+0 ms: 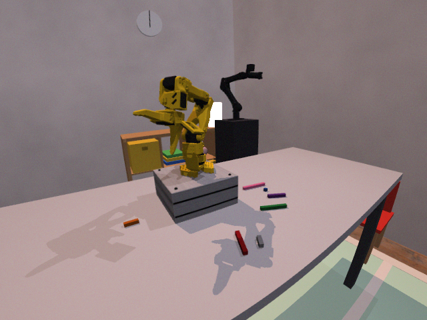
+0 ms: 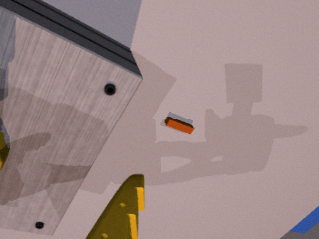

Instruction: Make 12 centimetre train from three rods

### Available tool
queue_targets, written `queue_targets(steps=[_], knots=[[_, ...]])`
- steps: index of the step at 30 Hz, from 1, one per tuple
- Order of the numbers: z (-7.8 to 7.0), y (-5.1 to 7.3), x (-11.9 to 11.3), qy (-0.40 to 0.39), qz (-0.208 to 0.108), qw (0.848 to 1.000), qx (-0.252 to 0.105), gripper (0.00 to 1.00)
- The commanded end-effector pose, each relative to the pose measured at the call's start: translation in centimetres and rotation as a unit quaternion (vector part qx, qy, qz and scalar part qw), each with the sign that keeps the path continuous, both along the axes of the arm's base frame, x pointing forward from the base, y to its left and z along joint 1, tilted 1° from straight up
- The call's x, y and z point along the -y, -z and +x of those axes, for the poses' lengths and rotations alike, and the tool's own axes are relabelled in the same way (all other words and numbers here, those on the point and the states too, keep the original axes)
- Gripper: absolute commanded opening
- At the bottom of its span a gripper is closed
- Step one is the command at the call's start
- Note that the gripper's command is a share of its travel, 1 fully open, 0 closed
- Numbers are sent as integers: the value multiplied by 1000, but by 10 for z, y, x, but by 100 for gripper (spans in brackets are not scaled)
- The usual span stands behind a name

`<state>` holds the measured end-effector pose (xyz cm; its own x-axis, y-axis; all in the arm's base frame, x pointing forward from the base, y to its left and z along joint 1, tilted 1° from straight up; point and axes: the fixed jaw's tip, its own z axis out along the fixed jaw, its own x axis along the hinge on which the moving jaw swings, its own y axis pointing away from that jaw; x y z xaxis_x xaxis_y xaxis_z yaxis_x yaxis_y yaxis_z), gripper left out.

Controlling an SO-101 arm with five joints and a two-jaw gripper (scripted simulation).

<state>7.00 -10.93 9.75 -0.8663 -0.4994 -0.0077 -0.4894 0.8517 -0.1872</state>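
place: robotics lab | evidence: second black arm (image 1: pixel 237 90) on pedestal; shelf unit (image 1: pixel 125 151) with boxes; wall clock (image 1: pixel 149 23)
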Motion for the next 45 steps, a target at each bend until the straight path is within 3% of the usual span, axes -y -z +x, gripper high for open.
queue_targets(steps=[1, 33, 45], knots=[[0, -1, 2, 0, -3, 1000, 2, 100], [1, -1, 2, -1, -3, 1000, 2, 100], [19, 2, -2, -32, 5, 999, 4, 95]])
